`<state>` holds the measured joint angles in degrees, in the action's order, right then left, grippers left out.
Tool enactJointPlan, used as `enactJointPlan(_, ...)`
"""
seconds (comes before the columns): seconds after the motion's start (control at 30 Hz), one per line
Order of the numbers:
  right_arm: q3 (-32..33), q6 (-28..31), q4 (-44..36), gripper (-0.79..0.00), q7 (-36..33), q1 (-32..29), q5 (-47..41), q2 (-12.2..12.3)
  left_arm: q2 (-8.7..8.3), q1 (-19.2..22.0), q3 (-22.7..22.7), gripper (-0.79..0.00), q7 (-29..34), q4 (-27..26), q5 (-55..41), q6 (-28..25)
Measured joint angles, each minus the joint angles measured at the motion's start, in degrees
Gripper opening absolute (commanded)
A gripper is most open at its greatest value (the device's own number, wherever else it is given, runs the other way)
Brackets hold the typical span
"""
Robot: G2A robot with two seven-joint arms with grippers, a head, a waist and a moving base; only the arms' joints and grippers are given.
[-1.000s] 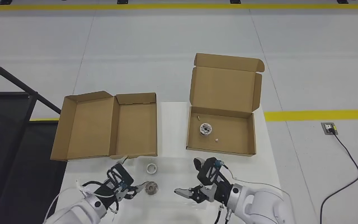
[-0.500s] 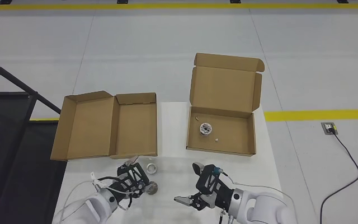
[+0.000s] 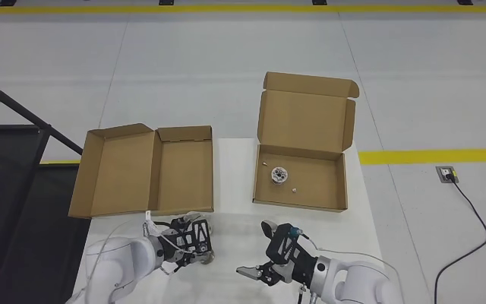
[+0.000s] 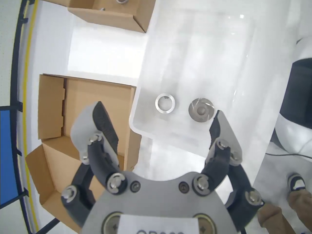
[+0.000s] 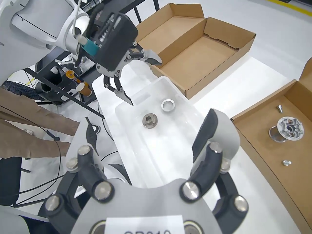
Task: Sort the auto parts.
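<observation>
**Both end effectors open over the parts tray, nothing gripped**

The left end effector [image 5: 142,81] hangs with its jaws spread wide and nothing between them, tilted down over the far end of a clear tray [image 5: 170,147]. Its own wrist view shows why it sits there: a silver ring [image 4: 165,103] and a flanged disc [image 4: 201,110] lie side by side, just apart, on the tray floor right under its fingertips [image 4: 104,120]. One finger is nearly over the disc's edge. To my eye it is lining up for a pick of one of the two, though I cannot say which.

The right end effector [image 3: 258,251] is also open and holds nothing. It hovers over the near end of the same tray, back from the two parts, which seems to leave the other arm room to work.

Further out on the tabletop [image 3: 235,175], the left cardboard box [image 3: 137,175] lies with its lid folded flat, its corner just beside the tray. The right cardboard box [image 3: 304,182] has its lid standing up and already holds a spool-shaped part [image 5: 285,127] and two small screws [image 5: 280,108]. I judge the sorting partly done, with the ring and disc left.
</observation>
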<state>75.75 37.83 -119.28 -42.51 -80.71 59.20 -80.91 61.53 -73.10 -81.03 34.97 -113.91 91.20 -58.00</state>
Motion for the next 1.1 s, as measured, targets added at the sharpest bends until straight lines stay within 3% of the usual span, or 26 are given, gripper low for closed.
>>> enactJointPlan(0.63,0.0,0.0,0.0,0.0,0.0,0.0,0.0,0.0,0.04,-0.17,-0.15,0.0,-1.54,-0.02,0.37,0.0)
enactJointPlan(0.9,0.08,-0.12,-0.06,0.0,0.12,-0.02,0.1,0.01,-0.24,2.79,7.2,0.0,0.21,1.85,5.68,0.0)
enactJointPlan(1.1,4.1,-6.56,-4.12,0.0,5.69,-2.65,4.45,0.55,-0.63,6.24,12.51,0.0,3.59,5.89,5.89,0.0)
